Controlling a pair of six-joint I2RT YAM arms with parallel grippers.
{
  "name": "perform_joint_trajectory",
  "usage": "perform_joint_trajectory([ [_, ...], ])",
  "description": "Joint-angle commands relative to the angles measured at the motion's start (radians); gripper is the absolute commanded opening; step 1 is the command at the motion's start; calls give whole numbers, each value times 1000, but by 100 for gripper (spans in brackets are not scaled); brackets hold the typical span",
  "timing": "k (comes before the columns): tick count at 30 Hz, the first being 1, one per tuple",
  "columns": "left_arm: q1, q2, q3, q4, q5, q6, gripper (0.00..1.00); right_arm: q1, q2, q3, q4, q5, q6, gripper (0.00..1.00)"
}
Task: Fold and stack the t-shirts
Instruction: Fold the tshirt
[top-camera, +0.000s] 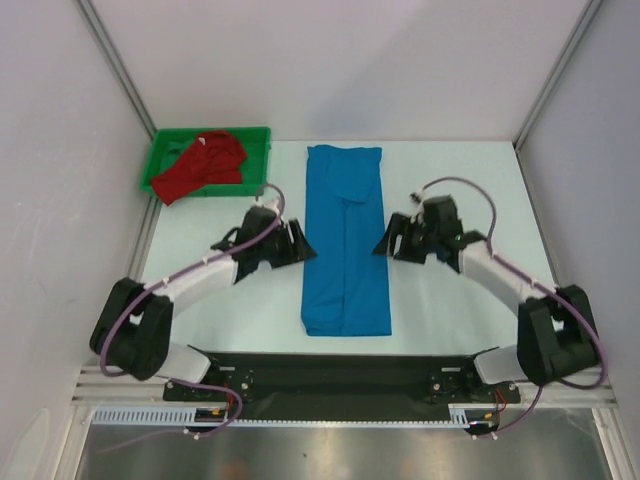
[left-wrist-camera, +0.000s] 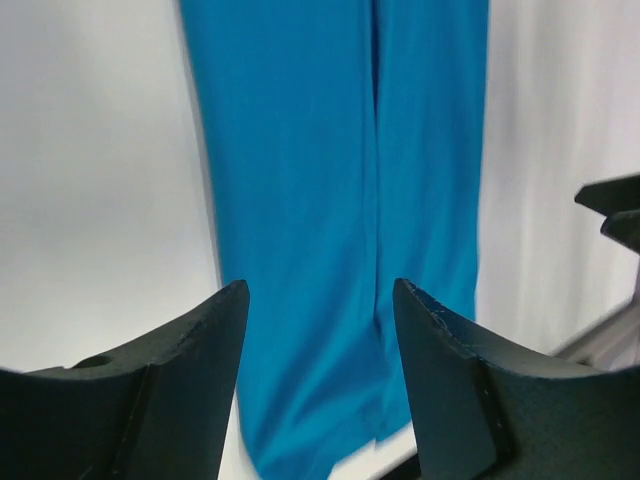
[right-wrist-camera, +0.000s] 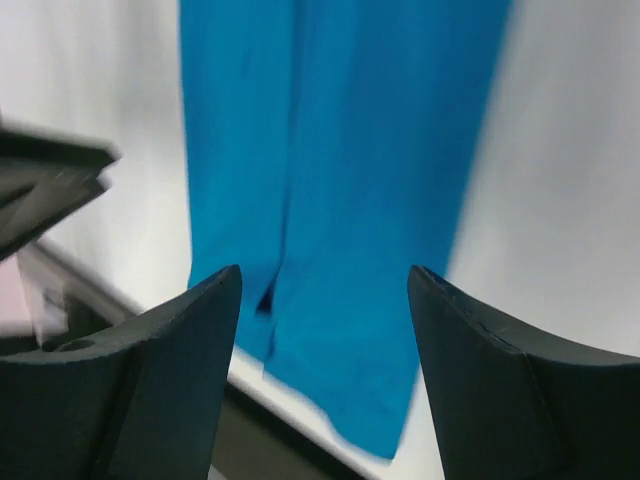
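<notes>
Our left gripper (top-camera: 297, 244) is hanging just beside the left edge of the blue t-shirt (top-camera: 345, 250), fingers spread wide and gripping nothing. Our right gripper (top-camera: 386, 243) is mirroring it just beside the shirt's right edge, likewise spread and empty, and we are pointing both inward at the cloth's middle stretch. We are seeing the blue t-shirt lying flat on the white table (top-camera: 450, 180), between the two grippers, as a long narrow strip running from the near side to the far side. Its two sides are lying folded inward, and their edges are meeting along a line running down the strip, plain in both wrist views. The fabric is looking smooth and bright, with a curved fold showing near the far end. We are finding the red t-shirt (top-camera: 205, 163) well apart from the blue one, to its far left, lying crumpled in a green tray (top-camera: 256, 150) and spilling over the tray's near left rim.
</notes>
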Motion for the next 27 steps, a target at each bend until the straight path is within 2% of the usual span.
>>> perform_joint_trajectory([
  [1, -75, -159, -133, 24, 26, -21, 66, 145, -142, -184, 111, -27, 73, 72],
  [3, -124, -209, -205, 1, -3, -32, 65, 270, -197, -293, 175, -22, 149, 70],
  [6, -160, -286, -296, 19, -26, -55, 56, 417, -242, -380, 327, 14, 209, 61],
  [8, -167, -310, -339, 62, -15, -62, 49, 466, -216, -393, 390, 24, 225, 53],
  [9, -169, -310, -345, 74, -6, -61, 47, 492, -204, -395, 396, 33, 238, 43],
  [13, -186, -268, -380, 186, 57, -56, 40, 500, -185, -424, 458, 39, 274, 24],
  [21, -203, -117, -416, 286, 123, -70, 31, 492, -48, -393, 609, -64, 306, 20],
  [27, -209, -148, -527, 335, 176, -93, 30, 512, 49, -376, 711, -102, 346, 17],
])
